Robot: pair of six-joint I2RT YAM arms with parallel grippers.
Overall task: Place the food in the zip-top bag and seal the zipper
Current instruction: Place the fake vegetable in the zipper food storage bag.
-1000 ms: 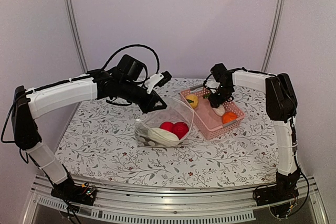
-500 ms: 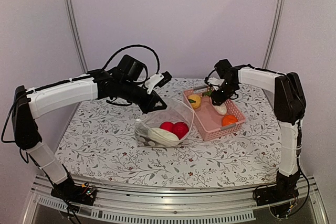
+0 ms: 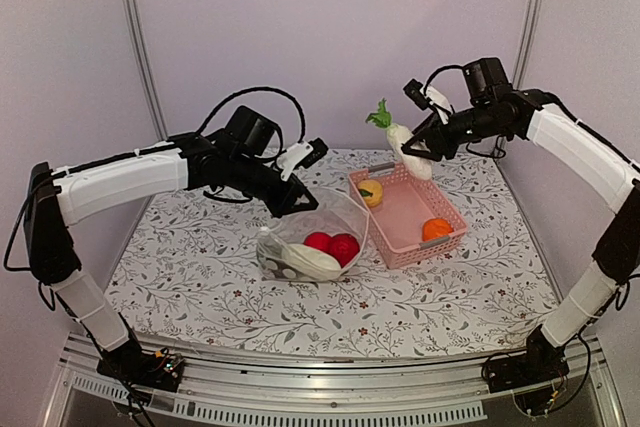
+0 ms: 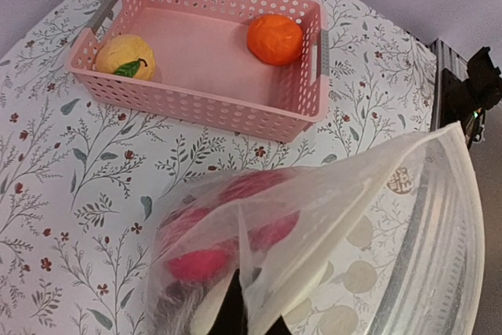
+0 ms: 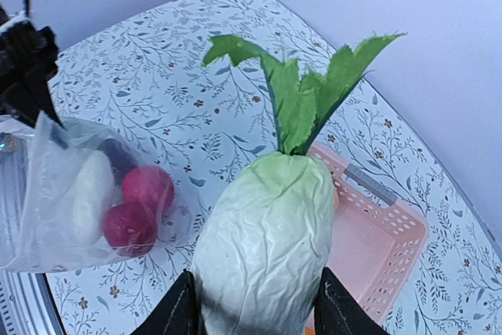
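The clear zip-top bag (image 3: 318, 232) lies mid-table with its mouth held up by my left gripper (image 3: 295, 202), which is shut on the bag's upper edge (image 4: 249, 288). Inside are two red pieces (image 3: 333, 244), a white piece (image 3: 310, 261) and a dark one. My right gripper (image 3: 425, 147) is shut on a white radish with green leaves (image 3: 405, 142), held in the air above the basket's far end; it fills the right wrist view (image 5: 267, 249). A yellow fruit (image 3: 369, 192) and an orange one (image 3: 436, 228) lie in the pink basket (image 3: 400, 244). The zipper strip is not distinguishable.
The pink lattice basket (image 4: 200, 107) stands right of the bag, close to it. The flower-printed tablecloth (image 3: 200, 277) covers the table. Metal rails (image 3: 300, 402) run along the near edge, and upright poles stand at the back corners.
My right gripper has lifted the white radish out of the basket and raised it up and back. The left arm and the bag have stayed still.
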